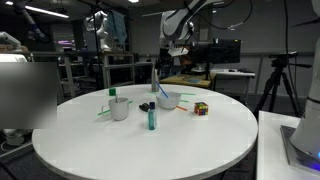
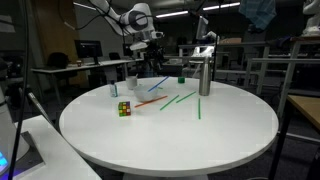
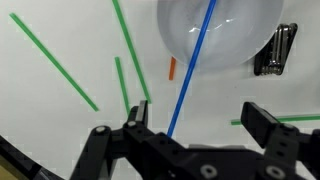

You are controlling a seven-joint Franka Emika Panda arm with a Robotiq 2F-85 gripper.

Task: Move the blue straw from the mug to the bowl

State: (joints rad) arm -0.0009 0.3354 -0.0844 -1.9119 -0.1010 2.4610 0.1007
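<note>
Wrist view: end effector open, the two fingers spread wide with bench showing between them. The blue straw runs as a straight line from inside the bowl, over its rim and down into the gap between the fingers. It passes closer to the finger on the left of the picture and is not pinched by either one. Its lower end is hidden behind the end effector body, so I cannot tell whether it touches the bench there. The upper part lies across the bowl's white interior.

The straw is at the bowl, not the mug. The mug stands on the round white bench, left of the bowl and apart from it in an exterior view, and something grey seems to stick out of its top – too small to be sure.

Other items, wrist view:
- Three green straws flat on the bench left of the bowl, none touching it.
- An orange straw, mostly hidden by the bowl, just beside the blue straw, left of it.
- A small dark object at the bowl's right edge, not identifiable.

Exterior view: the end effector hangs high above the bowl. A teal tube with a dark cap stands upright nearer the camera, between mug and bowl. A colour cube sits right of the bowl.
</note>
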